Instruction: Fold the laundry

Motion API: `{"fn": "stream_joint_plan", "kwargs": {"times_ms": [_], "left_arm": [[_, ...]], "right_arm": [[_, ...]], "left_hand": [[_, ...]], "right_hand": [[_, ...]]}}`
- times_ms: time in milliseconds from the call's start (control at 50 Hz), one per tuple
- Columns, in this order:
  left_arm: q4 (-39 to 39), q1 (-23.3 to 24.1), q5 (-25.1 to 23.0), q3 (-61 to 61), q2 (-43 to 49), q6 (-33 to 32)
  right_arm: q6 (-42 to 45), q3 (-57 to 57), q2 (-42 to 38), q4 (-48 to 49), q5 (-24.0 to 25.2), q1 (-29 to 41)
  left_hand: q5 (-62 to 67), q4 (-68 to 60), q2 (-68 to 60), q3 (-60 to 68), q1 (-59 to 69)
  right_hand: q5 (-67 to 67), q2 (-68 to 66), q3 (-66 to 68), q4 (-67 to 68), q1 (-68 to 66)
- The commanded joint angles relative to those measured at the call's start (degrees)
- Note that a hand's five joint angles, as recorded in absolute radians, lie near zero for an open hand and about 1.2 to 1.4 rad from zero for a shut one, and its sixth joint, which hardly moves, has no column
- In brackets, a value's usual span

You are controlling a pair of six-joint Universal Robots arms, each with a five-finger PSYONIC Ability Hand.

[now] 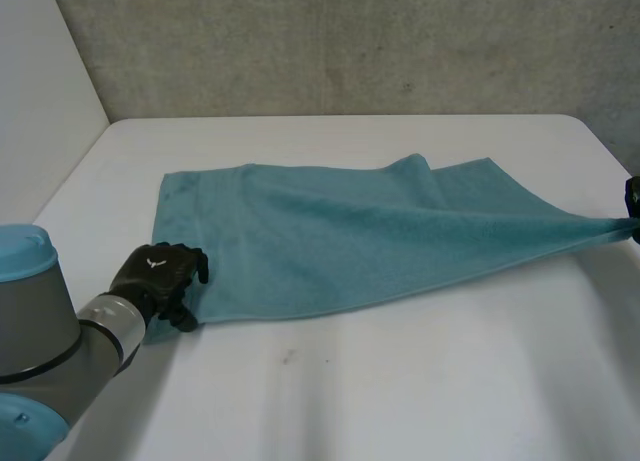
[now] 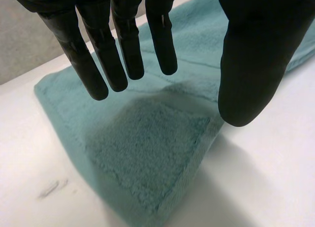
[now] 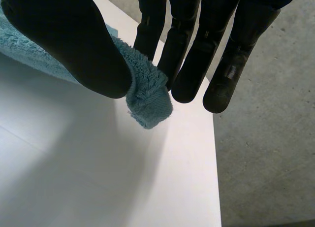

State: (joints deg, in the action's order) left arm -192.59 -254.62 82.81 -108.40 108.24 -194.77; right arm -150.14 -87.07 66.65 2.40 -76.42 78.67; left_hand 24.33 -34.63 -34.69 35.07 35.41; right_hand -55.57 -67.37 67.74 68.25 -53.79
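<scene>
Nearest me, the left hand (image 1: 158, 273) hangs released, fingers straight, over the near left corner of the teal towel (image 1: 340, 241). I see the towel flat on the bench (image 1: 420, 381), long axis left to right, tapering to the right hand (image 3: 69, 45). That hand pinches the near right corner and is mostly cut off in the head view.

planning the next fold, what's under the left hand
Under the left hand lies a corner of the teal terry towel, resting on the white table. The table beneath that corner is covered by the cloth.

Towel (image 1: 330, 241) spread across table (image 1: 400, 381), wall (image 1: 350, 51) behind
</scene>
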Motion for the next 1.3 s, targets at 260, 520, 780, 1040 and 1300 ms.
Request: {"fn": "stream_joint_plan", "kwargs": {"times_ms": [260,520,780,1040,1300], "left_arm": [[-10.00,-0.43,3.06,2.94,4.01,-6.49],[4.24,-4.74,3.06,-4.71,-14.55,-22.41],[14.62,-7.55,-1.06,-4.90,-20.00,-23.29],[1.70,-6.24,-2.56,13.55,4.25,-23.55],[-1.47,-5.62,-2.65,36.66,23.14,-22.85]], "right_arm": [[1.95,-2.67,1.64,-1.43,1.01,0.78],[28.38,-8.01,13.76,-26.09,0.13,0.17],[38.00,-12.60,17.11,-31.06,0.66,-1.24],[17.36,8.11,-2.81,-14.54,-3.29,8.33],[10.75,32.12,-22.78,-6.36,-10.41,12.91]], "left_hand": [[45.67,-45.37,-45.31,44.93,44.59],[45.67,-45.37,-45.31,44.93,44.59],[45.67,-45.37,-45.31,44.93,44.59],[45.67,-45.37,-45.31,44.93,44.59],[45.67,-45.37,-45.31,44.93,44.59]], "right_hand": [[-14.43,-12.63,12.26,11.75,-26.21],[-14.43,-12.63,12.26,11.75,-26.21],[-14.43,-12.63,12.26,11.75,-26.21],[-14.43,-12.63,12.26,11.75,-26.21],[-14.43,-12.63,12.26,11.75,-26.21]]}}
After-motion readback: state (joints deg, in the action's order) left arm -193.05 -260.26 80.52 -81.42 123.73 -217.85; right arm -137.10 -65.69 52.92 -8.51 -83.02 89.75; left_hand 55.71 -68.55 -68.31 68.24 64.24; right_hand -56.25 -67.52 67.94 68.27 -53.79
